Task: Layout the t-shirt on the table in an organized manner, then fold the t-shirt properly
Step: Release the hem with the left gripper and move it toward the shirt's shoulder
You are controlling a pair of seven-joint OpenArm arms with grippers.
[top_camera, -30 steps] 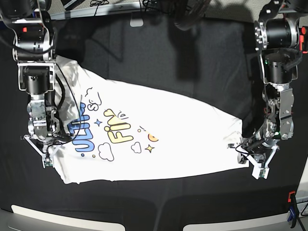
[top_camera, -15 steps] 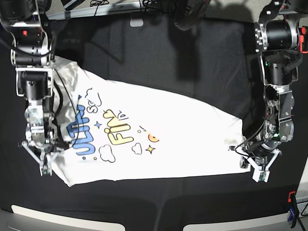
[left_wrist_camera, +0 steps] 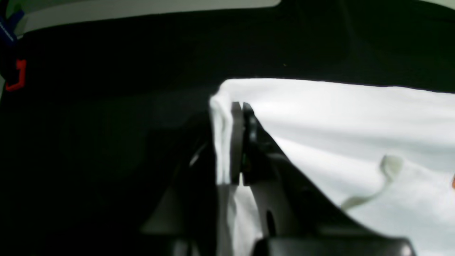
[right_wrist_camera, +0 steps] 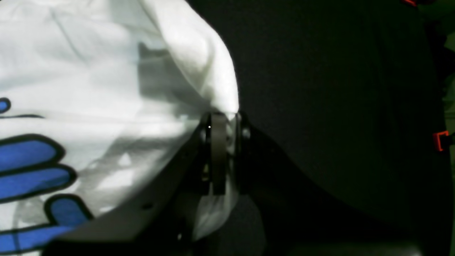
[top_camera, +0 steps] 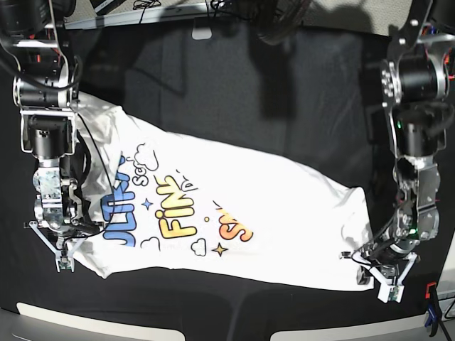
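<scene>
The white t-shirt (top_camera: 234, 213) lies print-up across the table (top_camera: 284, 92), stretched between both arms. Its blue, yellow and orange letters show in the base view. My left gripper (top_camera: 375, 273) is at the base view's lower right, shut on the shirt's corner (left_wrist_camera: 222, 142); the wrist view shows the jaws pinching a white fold. My right gripper (top_camera: 62, 250) is at the lower left, shut on the shirt's edge (right_wrist_camera: 224, 117) beside the blue letters (right_wrist_camera: 28, 167). The cloth between the jaws is partly hidden.
An orange-and-blue clamp (top_camera: 431, 307) sits at the table's front right edge, and shows in the left wrist view (left_wrist_camera: 14, 71). Another red clamp (right_wrist_camera: 440, 140) shows at the right of the right wrist view. Cables (top_camera: 142, 6) lie beyond the far edge.
Both grippers have moved toward the front edge, dragging the shirt with them. The shirt is spread wider and more of the print, including orange letters, now shows.
</scene>
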